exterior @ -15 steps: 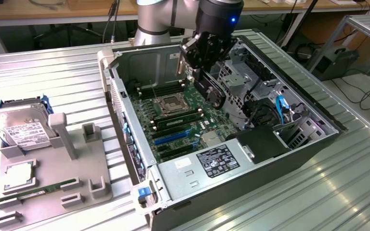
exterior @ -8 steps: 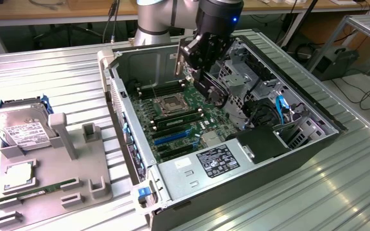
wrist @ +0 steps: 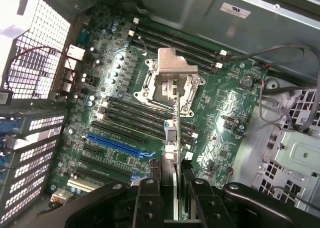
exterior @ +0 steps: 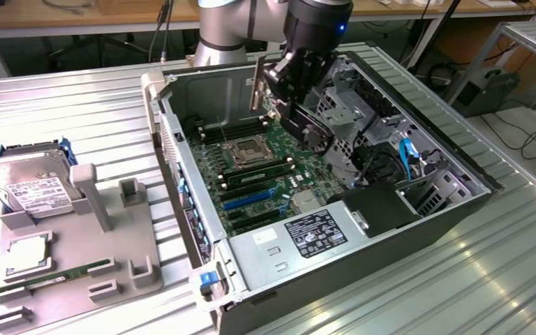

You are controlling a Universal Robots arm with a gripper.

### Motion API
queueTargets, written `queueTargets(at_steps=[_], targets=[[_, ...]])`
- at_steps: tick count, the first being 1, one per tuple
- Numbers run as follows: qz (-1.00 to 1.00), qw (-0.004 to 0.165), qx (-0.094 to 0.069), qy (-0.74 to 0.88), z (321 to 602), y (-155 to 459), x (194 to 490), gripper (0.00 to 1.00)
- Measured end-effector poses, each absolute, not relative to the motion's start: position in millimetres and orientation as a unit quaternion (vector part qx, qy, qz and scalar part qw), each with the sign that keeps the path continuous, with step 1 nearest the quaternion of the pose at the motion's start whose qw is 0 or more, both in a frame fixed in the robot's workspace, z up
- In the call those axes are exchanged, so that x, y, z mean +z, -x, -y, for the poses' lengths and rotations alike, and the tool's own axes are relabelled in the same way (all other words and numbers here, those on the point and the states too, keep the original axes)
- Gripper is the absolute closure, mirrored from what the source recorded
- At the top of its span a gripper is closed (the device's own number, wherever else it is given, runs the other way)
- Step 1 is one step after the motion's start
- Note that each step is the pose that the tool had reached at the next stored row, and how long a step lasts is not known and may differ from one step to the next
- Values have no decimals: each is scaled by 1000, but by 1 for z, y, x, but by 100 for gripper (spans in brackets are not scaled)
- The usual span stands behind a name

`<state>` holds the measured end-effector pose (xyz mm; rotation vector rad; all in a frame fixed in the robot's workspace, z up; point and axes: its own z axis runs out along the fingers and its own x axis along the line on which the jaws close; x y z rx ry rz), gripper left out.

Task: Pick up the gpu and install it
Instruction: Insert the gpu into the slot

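One card, the gpu (wrist: pixel 176 138), clamped edge-on between the closed fingers of the gripper (wrist: pixel 172 198), hanging above the motherboard (wrist: pixel 225 107) inside the open case (exterior: pixel 454 202). Handling advice: keep it upright, line it with the blue slot (wrist: pixel 117 143), lower gently.

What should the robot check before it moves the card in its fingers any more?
1. Card held: ok. The gripper is shut on the gpu, seen edge-on with its silver bracket leading.
2. Card inside the computer case: ok, the card hangs above the motherboard.
3. Card seated in the blue slot: not ok, it hangs off to one side of the slot.
4. Slot free of other cards: ok.
5. Cables away from the card: ok.
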<state>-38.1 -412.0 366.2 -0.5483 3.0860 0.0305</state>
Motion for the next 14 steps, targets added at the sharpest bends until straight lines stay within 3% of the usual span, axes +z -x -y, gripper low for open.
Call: queueTargets(at_steps=[14], targets=[[-967, 3, 10, 256, 412, 38, 366, 73]])
